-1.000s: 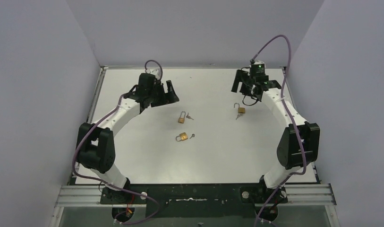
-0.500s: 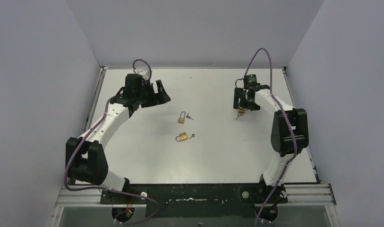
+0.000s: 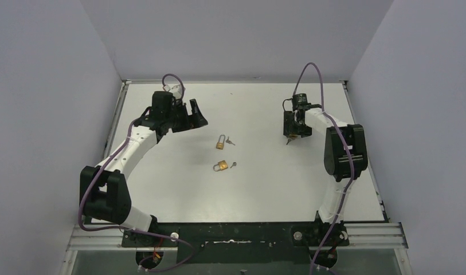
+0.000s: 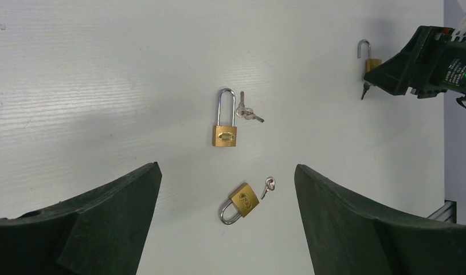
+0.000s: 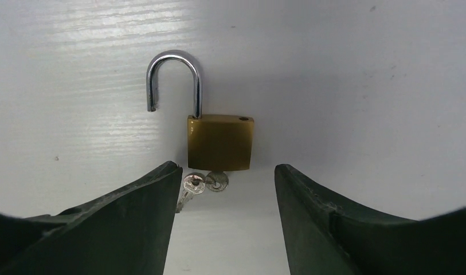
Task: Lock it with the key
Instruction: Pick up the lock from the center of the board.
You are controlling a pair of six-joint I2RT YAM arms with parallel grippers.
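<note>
Right wrist view: the right gripper [image 5: 226,172] hangs low over the white table [image 5: 362,86], fingers spread wide. The brass padlock [image 5: 220,142], shackle swung open, lies between the fingertips and just ahead, its key [image 5: 203,183] against the body's near edge. The left gripper [image 4: 227,169] is spread too, holding nothing.

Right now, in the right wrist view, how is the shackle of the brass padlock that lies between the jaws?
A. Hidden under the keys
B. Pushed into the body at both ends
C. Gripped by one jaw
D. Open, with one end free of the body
D: the padlock has its shackle raised, seated only on the right, while its left end hangs clear of the brass body.
</note>
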